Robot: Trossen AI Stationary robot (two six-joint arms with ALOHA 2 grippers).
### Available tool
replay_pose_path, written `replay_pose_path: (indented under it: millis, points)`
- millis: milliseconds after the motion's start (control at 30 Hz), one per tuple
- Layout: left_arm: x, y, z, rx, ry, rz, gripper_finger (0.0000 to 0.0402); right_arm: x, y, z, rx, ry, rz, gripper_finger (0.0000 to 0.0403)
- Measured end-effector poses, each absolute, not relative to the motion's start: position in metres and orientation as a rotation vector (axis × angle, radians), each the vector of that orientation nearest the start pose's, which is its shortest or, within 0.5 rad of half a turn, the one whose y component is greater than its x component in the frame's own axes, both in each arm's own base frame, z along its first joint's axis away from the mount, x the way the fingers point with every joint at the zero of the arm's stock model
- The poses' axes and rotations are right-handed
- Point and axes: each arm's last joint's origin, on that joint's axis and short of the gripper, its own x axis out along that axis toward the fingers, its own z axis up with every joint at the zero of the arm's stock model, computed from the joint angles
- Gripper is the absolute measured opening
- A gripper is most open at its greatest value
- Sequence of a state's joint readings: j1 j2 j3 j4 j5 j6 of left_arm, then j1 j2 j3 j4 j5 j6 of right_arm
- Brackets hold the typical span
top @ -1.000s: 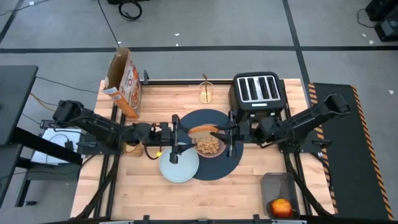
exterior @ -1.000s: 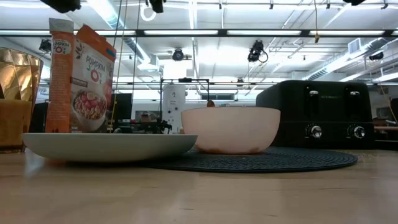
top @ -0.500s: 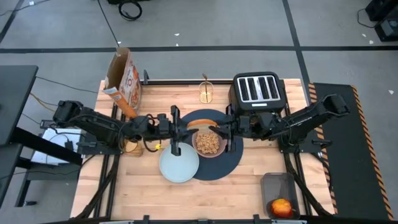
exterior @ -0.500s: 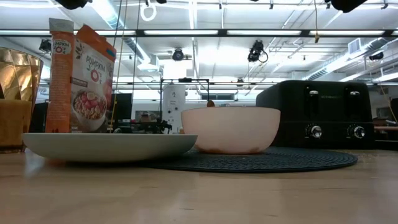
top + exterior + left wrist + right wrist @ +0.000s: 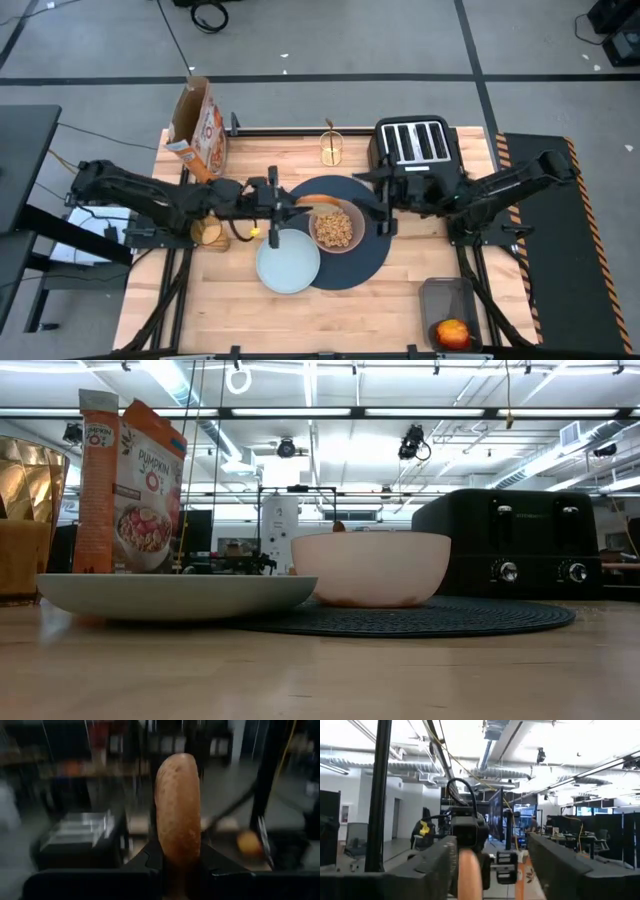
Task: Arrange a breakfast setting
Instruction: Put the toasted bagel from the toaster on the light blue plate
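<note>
Handover complete: my left gripper [image 5: 177,862] now clamps the bread [image 5: 318,201] above the placemat [image 5: 372,262]; my right gripper [image 5: 372,203] has let go, fingers spread, freeing the plate [image 5: 287,265] placement.

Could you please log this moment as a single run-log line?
phase: bread handover above bowl | left tool: shut on round toasted bread | right tool: open, facing bread | plate: bare

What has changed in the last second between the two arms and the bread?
The round toasted bread passed from the right gripper to the left gripper: the left fingers closed on it, the right fingers opened and drew back toward the toaster. Bowl, plate, placemat stayed put.
</note>
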State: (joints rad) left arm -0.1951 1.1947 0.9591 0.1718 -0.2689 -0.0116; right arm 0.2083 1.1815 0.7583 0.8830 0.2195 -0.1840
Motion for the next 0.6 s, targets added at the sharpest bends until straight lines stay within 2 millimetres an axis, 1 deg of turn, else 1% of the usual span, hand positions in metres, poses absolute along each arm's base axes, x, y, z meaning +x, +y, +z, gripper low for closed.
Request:
replay_pose_path:
  millis: [67, 100, 133, 200, 233, 300, 367, 467, 533, 600]
  points:
    - [0.263, -0.045, 0.352, -0.078, 0.249, 0.067, 0.0051, 0.242, 0.045, 0.351, -0.084, -0.441, -0.053, 0.0288]
    - [0.258, -0.044, 0.352, -0.131, 0.358, 0.086, 0.0051, 0.239, 0.044, 0.351, -0.085, -0.423, -0.061, 0.0298]
    - [0.255, -0.044, 0.350, -0.182, 0.457, 0.112, 0.0050, 0.238, 0.043, 0.350, -0.086, -0.392, -0.070, 0.0306]
    - [0.256, -0.044, 0.345, -0.248, 0.554, 0.153, 0.0050, 0.239, 0.043, 0.345, -0.094, -0.321, -0.085, 0.0315]
    - [0.255, -0.044, 0.337, -0.262, 0.608, 0.170, 0.0050, 0.240, 0.043, 0.342, -0.093, -0.290, -0.089, 0.0318]
    - [0.260, -0.043, 0.317, -0.307, 0.694, 0.139, 0.0050, 0.244, 0.043, 0.336, -0.075, -0.242, -0.105, 0.0319]
    - [0.270, -0.042, 0.295, -0.370, 0.706, 0.011, 0.0050, 0.250, 0.043, 0.327, -0.064, -0.188, -0.122, 0.0318]
    - [0.274, -0.028, 0.253, -0.503, 0.766, -0.118, 0.0050, 0.256, 0.045, 0.317, -0.072, -0.136, -0.121, 0.0314]
    - [0.267, -0.012, 0.229, -0.586, 0.818, -0.093, 0.0050, 0.259, 0.047, 0.315, -0.074, -0.135, -0.116, 0.0312]
    - [0.262, 0.000, 0.210, -0.634, 0.846, -0.038, 0.0050, 0.260, 0.048, 0.313, -0.076, -0.121, -0.114, 0.0311]
